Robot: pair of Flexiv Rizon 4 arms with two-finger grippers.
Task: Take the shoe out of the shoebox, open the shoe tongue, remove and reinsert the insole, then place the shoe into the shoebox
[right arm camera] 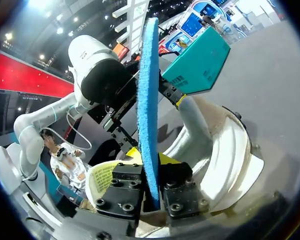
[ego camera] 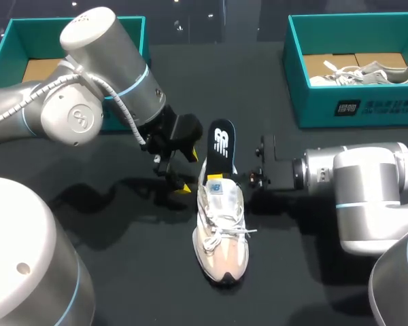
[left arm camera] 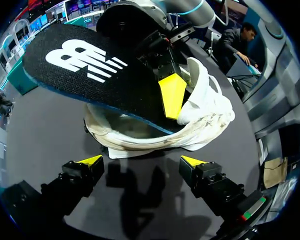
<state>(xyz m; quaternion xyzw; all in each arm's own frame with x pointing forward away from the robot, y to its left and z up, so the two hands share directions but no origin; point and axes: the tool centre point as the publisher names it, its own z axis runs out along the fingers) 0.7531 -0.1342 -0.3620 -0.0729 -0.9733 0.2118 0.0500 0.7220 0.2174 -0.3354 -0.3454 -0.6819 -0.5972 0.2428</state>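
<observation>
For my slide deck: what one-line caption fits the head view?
Right claw grips the black insole standing up out of the white shoe; left claw open beside it.

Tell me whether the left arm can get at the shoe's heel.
Probably yes: the left gripper is open, and the heel lies just ahead of it with nothing between. The insole, clamped by the right gripper, overhangs the heel only from above.

1. This looks like a trade show, a place where robots get shown to visitors.
2. Two big grey robot arms, the left arm (ego camera: 88, 75) and the right arm (ego camera: 367, 190), come in over a black table (ego camera: 299, 285).
3. Teal shoeboxes sit at the far side: the left shoebox (ego camera: 13, 41) and the right shoebox (ego camera: 340, 102).
4. A white shoe (ego camera: 221, 231) lies in the middle.
</observation>
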